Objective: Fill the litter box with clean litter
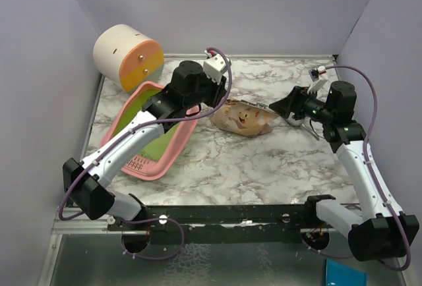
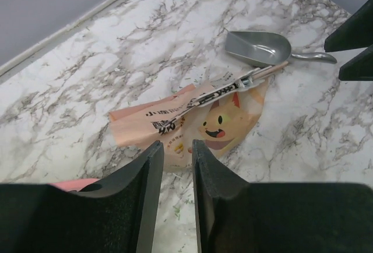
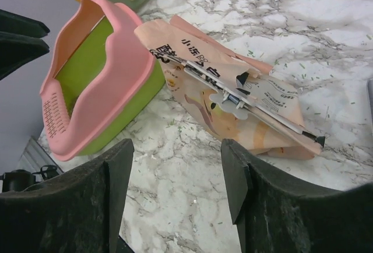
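Observation:
The pink litter box with its lime-green bottom lies at the left of the table, partly under my left arm. The right wrist view shows its green bottom bare and the slotted grille at the near end. No mass of clean litter shows, only green specks on the marble. A tan cartoon-printed bag lies mid-table, clipped shut. My left gripper hovers just left of the bag, its jaws a narrow gap apart and empty. My right gripper is partly open and empty, just right of the bag.
A cream-and-orange cylinder stands at the back left corner behind the litter box. A grey metal scoop lies on the marble beyond the bag, near my right gripper. Purple walls close in the table on three sides.

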### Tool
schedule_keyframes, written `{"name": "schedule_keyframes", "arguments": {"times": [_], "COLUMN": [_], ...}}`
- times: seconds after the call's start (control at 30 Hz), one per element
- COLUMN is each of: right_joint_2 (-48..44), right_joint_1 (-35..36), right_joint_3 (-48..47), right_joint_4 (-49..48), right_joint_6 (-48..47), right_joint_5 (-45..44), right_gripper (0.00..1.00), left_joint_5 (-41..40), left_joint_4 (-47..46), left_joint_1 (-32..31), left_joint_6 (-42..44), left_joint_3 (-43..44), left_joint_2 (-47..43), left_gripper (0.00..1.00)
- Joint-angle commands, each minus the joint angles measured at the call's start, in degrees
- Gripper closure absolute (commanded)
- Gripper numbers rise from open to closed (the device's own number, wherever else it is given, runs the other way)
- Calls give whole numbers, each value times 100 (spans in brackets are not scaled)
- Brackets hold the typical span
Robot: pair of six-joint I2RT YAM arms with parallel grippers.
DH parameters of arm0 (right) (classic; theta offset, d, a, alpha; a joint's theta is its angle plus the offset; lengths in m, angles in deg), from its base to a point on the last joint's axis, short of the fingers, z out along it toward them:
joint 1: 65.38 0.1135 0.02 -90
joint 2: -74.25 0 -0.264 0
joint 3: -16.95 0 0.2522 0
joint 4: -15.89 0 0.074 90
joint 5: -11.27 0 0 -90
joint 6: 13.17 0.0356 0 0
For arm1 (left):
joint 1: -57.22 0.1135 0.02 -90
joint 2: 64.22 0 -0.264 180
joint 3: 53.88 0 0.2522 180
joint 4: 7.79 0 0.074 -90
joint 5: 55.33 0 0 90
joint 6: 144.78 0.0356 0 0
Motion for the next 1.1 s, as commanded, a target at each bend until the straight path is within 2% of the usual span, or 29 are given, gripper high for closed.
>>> {"name": "schedule_keyframes", "arguments": {"times": [0.0, 0.1, 0.13, 0.17, 0.23, 0.47, 0.63, 0.8, 1.07], "right_joint_2": [113, 508, 630, 724, 881, 954, 510, 1293, 1651], "right_joint_1": [19, 25, 42, 79, 249, 1212, 1309, 1326, 1337], "right_joint_3": [-417, -804, -854, -875, -876, -744, -408, -1316, -1506], "right_joint_4": [359, 996, 1032, 994, 859, 469, -282, 535, 875], "right_joint_6": [-664, -1254, -1352, -1449, -1636, -2465, -3123, -3771, -4173], "right_joint_5": [-146, -1284, -1403, -1379, -1165, -2153, -2303, -1957, -1105], "right_gripper": [35, 34, 37, 40, 43, 44, 38, 37, 37], "left_joint_5": [-572, -527, -686, -846, -986, -589, -147, 114, 488], "left_joint_4": [-173, 323, 497, 591, 580, 349, -62, -145, -148], "left_joint_1": [18, 15, 15, 23, 40, 193, 289, 380, 543], "left_joint_6": [335, 1093, 1314, 1561, 2089, 2196, 2190, 2172, 2104], "left_joint_3": [214, 803, 970, 1013, 846, 102, -457, -613, -429], "left_joint_2": [-129, 126, 232, 292, 339, 442, 234, 271, 360], "left_gripper": [67, 59, 51, 47, 45, 48, 48, 47, 47]}}
